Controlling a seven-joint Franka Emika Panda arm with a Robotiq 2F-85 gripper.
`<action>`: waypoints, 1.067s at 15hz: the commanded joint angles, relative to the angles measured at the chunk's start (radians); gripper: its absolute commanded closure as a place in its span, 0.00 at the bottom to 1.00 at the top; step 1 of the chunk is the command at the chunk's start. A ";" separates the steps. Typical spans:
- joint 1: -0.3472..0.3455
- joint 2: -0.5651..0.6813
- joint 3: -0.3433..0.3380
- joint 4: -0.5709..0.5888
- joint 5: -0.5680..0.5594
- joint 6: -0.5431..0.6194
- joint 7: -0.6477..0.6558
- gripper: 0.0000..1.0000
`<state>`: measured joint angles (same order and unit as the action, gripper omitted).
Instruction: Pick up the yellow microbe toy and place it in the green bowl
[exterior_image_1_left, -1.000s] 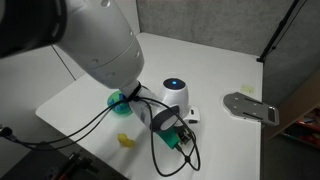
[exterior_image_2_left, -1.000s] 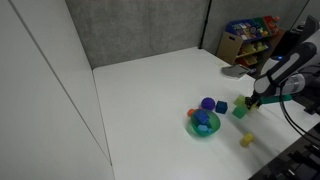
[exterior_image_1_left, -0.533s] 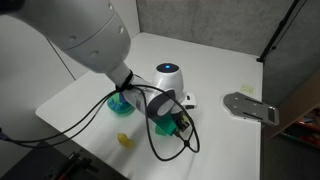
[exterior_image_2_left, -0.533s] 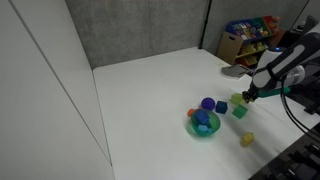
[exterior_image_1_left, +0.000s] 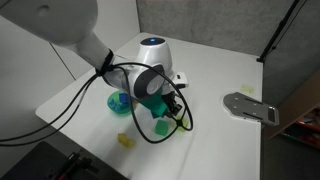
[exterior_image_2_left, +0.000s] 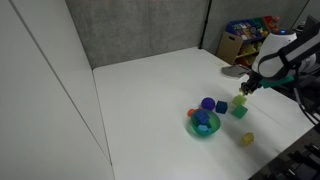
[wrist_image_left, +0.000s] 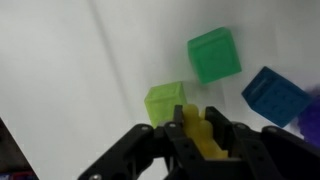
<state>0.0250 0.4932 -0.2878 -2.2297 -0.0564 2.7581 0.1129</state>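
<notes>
Yellow microbe toy (wrist_image_left: 203, 140) gripped, not yet delivered.
It is pinched between narrowly parted jaws, lower centre of the wrist view; it could be dropped short of the green bowl (exterior_image_2_left: 203, 134) should the grip slip.

Smooth white rounded arm (exterior_image_1_left: 55, 22), black looping cables (exterior_image_1_left: 186, 113), black end effector (wrist_image_left: 198, 128).

I record on the wrist view: the microbe toy (wrist_image_left: 203, 140) sits between the fingers of the gripper (wrist_image_left: 200, 125). The near cube (wrist_image_left: 166, 102) lies just left of it, the far cube (wrist_image_left: 214, 55) lies beyond, and the right-hand cube (wrist_image_left: 273, 95) lies alongside. In an exterior view the bowl (exterior_image_2_left: 203, 135) rests on the table (exterior_image_2_left: 150, 100), with the ball (exterior_image_2_left: 208, 103) just behind it
</notes>
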 joint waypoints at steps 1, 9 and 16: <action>0.021 -0.129 0.003 -0.089 -0.069 -0.050 0.025 0.91; -0.036 -0.263 0.136 -0.172 -0.035 -0.168 -0.084 0.91; -0.096 -0.257 0.237 -0.169 0.101 -0.194 -0.229 0.93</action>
<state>-0.0289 0.2521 -0.0803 -2.3923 -0.0023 2.5906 -0.0438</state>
